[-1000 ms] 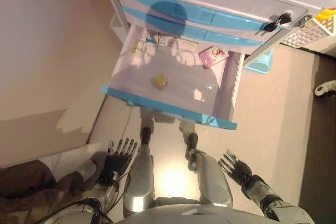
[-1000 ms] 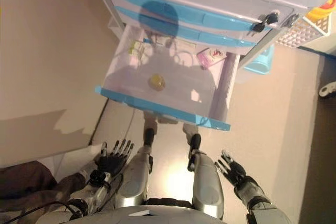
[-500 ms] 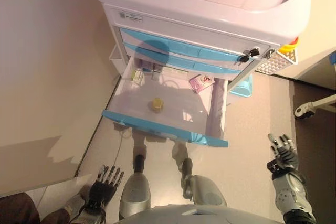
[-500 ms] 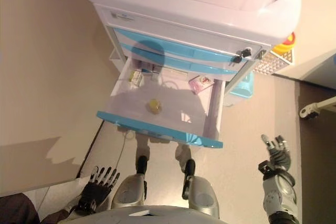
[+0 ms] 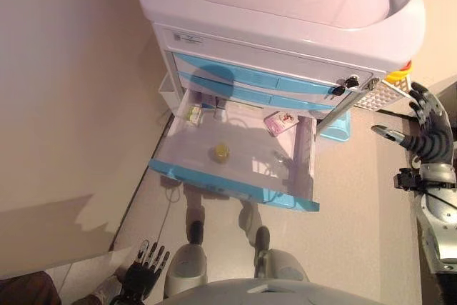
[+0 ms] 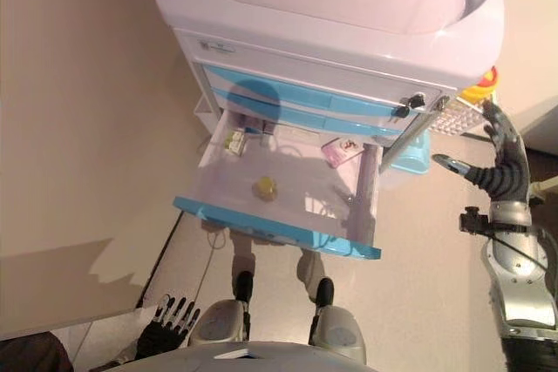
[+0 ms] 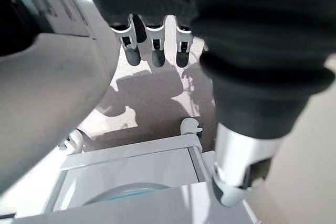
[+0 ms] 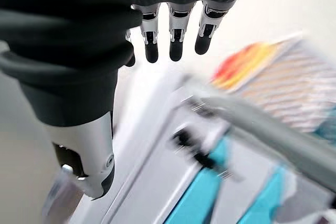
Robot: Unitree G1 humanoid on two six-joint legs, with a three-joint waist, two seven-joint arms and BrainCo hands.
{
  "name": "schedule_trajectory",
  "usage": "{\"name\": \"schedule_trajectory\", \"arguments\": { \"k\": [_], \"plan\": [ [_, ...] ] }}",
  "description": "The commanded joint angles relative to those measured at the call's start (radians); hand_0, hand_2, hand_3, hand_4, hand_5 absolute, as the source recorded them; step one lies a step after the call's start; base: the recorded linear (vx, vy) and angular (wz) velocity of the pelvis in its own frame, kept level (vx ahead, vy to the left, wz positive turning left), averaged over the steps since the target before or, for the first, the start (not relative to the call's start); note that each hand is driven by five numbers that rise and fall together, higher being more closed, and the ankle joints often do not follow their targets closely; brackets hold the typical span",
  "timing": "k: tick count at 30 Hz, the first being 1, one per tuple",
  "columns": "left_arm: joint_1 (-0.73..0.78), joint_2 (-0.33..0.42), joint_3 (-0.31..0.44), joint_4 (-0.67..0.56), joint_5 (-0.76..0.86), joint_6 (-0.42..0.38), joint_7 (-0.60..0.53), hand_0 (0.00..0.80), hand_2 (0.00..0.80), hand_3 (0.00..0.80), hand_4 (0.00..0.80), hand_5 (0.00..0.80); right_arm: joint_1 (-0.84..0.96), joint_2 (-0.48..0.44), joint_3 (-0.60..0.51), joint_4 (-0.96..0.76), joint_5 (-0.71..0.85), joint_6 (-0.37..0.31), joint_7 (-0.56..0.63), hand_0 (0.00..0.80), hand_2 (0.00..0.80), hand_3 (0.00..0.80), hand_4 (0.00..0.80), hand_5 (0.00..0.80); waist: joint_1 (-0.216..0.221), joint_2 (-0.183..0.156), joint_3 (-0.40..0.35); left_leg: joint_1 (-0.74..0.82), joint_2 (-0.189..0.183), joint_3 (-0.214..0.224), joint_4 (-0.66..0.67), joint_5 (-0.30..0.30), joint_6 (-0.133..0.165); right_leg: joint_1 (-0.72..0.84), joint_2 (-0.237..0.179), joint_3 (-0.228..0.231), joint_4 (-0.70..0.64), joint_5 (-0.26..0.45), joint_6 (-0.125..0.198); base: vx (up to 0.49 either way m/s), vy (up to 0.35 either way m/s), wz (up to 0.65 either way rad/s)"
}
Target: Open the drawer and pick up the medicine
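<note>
Rising beside the white plastic cart with blue-fronted drawers (image 5: 285,26), the right hand (image 5: 428,133) now hangs at the cart's right side near the level of its key lock, fingers spread and holding nothing, where half a second ago it was low by the floor in front of the cart. The cart's bottom drawer (image 5: 235,158) already stands pulled out, with the small round yellow medicine bottle (image 5: 221,151) on its floor and a pink box (image 5: 281,122) toward the cart's body. So opening looks finished and picking remains; the left hand (image 5: 145,273) stays low before the cart, relaxed and empty.
</note>
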Motion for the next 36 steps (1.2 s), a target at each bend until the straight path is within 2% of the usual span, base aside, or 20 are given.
{"name": "schedule_trajectory", "arguments": {
  "k": [1, 4, 11, 17, 22, 36],
  "plan": [
    [0.013, 0.029, -0.025, -0.015, 0.034, -0.048, 0.002, 0.000, 0.000, 0.000, 0.000, 0.000, -0.076, -0.072, 0.040, -0.087, -0.042, -0.029, 0.081, 0.000, 0.000, 0.000, 0.000, 0.000, 0.026, -0.016, -0.023, -0.047, -0.022, 0.020, 0.061, -0.098, 0.020, -0.018, -0.013, -0.015, 0.031, -0.021, 0.049, -0.047, 0.017, 0.06],
    [0.004, 0.035, -0.046, -0.024, 0.041, -0.069, 0.007, 0.000, 0.000, 0.000, 0.000, 0.000, -0.122, -0.098, 0.107, -0.097, -0.112, -0.032, 0.109, 0.000, 0.000, 0.000, 0.000, 0.000, 0.041, -0.015, -0.016, -0.057, -0.024, 0.010, 0.060, -0.094, 0.018, -0.022, -0.016, -0.025, 0.034, -0.021, 0.049, -0.052, 0.009, 0.09],
    [-0.010, 0.063, -0.085, -0.043, 0.048, -0.108, 0.002, 0.000, 0.000, 0.000, 0.000, 0.000, -0.230, -0.119, 0.277, -0.088, -0.138, 0.022, 0.192, 0.000, 0.000, 0.000, 0.000, 0.000, 0.073, -0.015, 0.010, -0.086, -0.031, -0.014, 0.070, -0.086, 0.015, -0.033, -0.022, -0.047, 0.038, -0.019, 0.045, -0.055, 0.000, 0.16],
    [-0.026, 0.085, -0.125, -0.076, 0.039, -0.132, 0.011, 0.000, 0.000, 0.000, 0.000, 0.000, -0.313, -0.120, 0.432, -0.042, -0.192, 0.060, 0.197, 0.000, 0.000, 0.000, 0.000, 0.000, 0.102, -0.014, 0.040, -0.113, -0.040, -0.036, 0.079, -0.077, 0.016, -0.045, -0.025, -0.063, 0.043, -0.016, 0.041, -0.056, -0.001, 0.12],
    [-0.040, 0.100, -0.154, -0.089, 0.035, -0.142, 0.015, 0.000, 0.000, 0.000, 0.000, 0.000, -0.387, -0.116, 0.553, 0.048, -0.279, 0.088, 0.149, 0.000, 0.000, 0.000, 0.000, 0.000, 0.124, -0.010, 0.061, -0.133, -0.048, -0.052, 0.081, -0.070, 0.016, -0.055, -0.027, -0.074, 0.044, -0.013, 0.038, -0.053, -0.001, 0.17],
    [-0.055, 0.112, -0.188, -0.110, 0.032, -0.136, 0.020, 0.000, 0.000, 0.000, 0.000, 0.000, -0.454, -0.087, 0.697, 0.257, -0.346, 0.130, 0.062, 0.000, 0.000, 0.000, 0.000, 0.000, 0.149, 0.006, 0.085, -0.163, -0.062, -0.069, 0.092, -0.066, 0.016, -0.076, -0.039, -0.094, 0.050, -0.010, 0.033, -0.019, 0.006, 0.06]
  ]
}}
